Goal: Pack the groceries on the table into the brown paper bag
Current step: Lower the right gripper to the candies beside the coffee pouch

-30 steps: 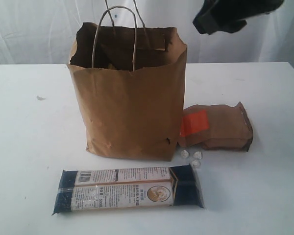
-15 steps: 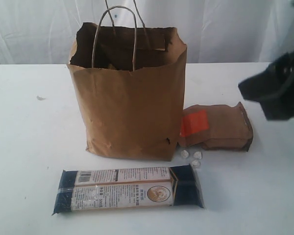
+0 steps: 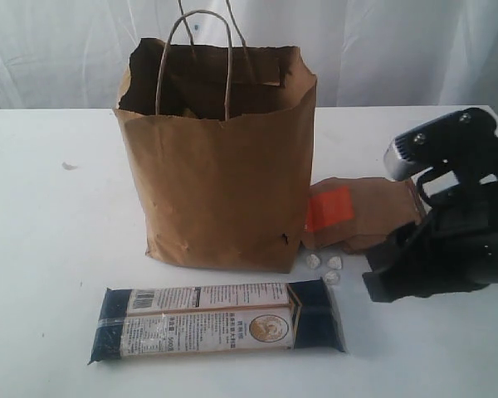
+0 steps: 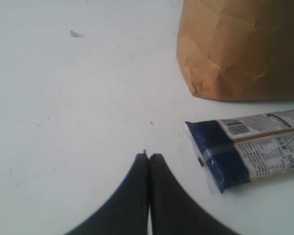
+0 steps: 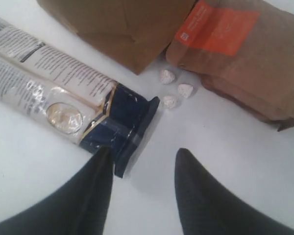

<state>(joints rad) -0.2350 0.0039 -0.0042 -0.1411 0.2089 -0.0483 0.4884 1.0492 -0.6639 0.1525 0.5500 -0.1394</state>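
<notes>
The paper bag (image 3: 220, 174) stands upright mid-frame on the table (image 3: 50, 249). The noodle pack (image 3: 220, 323) lies below it, with the pouch (image 3: 361, 215) and candies (image 3: 325, 265) at its right. The right gripper (image 5: 144, 152), lower right, has its jaws parted and empty. The left gripper (image 4: 148, 157) has its jaws pressed together, holding nothing.

Exterior view: we look front-on, slightly raised, mid-range, at brown paper bag (image 3: 220, 191) on tabletop (image 3: 50, 215). Wrist views: close, angled down past left fingers (image 4: 134, 196), right fingers (image 5: 90, 196). We find noodle pack (image 3: 220, 323) shared by all three.
</notes>
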